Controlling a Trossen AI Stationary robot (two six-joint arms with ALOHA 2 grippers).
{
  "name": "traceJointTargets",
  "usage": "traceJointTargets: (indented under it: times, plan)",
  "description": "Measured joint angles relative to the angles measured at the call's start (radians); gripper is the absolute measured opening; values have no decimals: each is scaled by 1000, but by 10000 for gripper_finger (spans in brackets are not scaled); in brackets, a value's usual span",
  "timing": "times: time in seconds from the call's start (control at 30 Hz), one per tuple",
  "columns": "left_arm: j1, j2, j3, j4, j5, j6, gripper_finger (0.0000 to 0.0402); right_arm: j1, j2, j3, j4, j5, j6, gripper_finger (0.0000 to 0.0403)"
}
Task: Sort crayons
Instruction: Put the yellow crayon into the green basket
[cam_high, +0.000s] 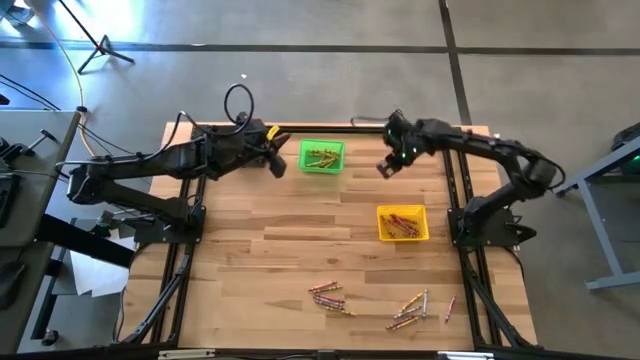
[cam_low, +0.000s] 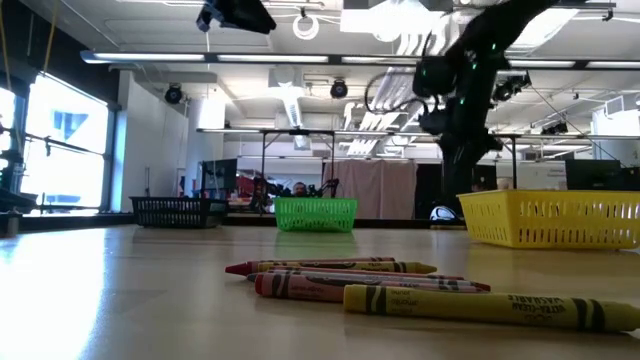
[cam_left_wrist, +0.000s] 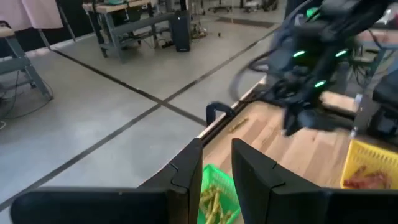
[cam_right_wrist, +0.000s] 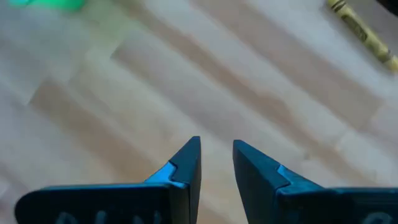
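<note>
Crayons (cam_high: 330, 297) lie loose on the near part of the desk (cam_high: 260, 260), thin paper-wrapped sticks in two small scatters: a reddish cluster left of centre and a paler, yellow-and-grey cluster (cam_high: 412, 308) to its right, with one reddish stick (cam_high: 450, 309) slightly apart on the right. In the low view several lie side by side close to the camera, a yellow one (cam_low: 490, 305) nearest, reddish ones (cam_low: 330, 267) behind it, their labels printed with dark bands. The desk is a butcher-block top of pale wooden strips in a dark metal frame. A green bin (cam_high: 322, 156), square with mesh-like plastic walls, stands at the far middle and holds yellowish-green crayons; a yellow bin (cam_high: 402, 223) of the same kind stands nearer on the right and holds reddish ones. A dark basket (cam_low: 175, 211) shows far off on the left in the low view. The left end effector (cam_high: 274, 162) hangs just left of the green bin, above the desk; its two dark, wedge-shaped fingers (cam_left_wrist: 186, 171) stand a narrow gap apart with nothing between them. The right end effector (cam_high: 385, 167) hovers to the right of the green bin at the far side, its dark fingers (cam_right_wrist: 186, 162) likewise a narrow gap apart and empty, over bare wood, with a single olive crayon (cam_right_wrist: 364, 32) lying on the boards beyond.
</note>
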Motion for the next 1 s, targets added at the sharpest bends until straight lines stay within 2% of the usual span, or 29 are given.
traceJointTargets:
  times: [0.1, 0.2, 0.27, 0.4, 0.5, 0.73, 1.0]
  plan:
    - [0, 43, 0, 68, 2, 0, 72, -98, 71, 8, 46, -48, -85, 78]
    - [0, 92, 0, 140, 21, 18, 72, -154, 156, 63, 21, -48, -183, 79]
    - [6, 121, 0, 185, 26, 62, 72, -174, 211, 118, -14, -9, -265, 79]
    - [41, 158, 0, 299, 26, 125, 72, -202, 330, 244, -101, 138, -437, 79]
    - [72, 163, 0, 364, 26, 130, 72, -233, 418, 325, -152, 175, -513, 79]
    - [112, 163, 0, 387, 37, 132, 72, -302, 572, 437, -168, 166, -592, 79]
    - [159, 163, 0, 391, 37, 132, 72, -338, 597, 481, -155, 154, -629, 79]
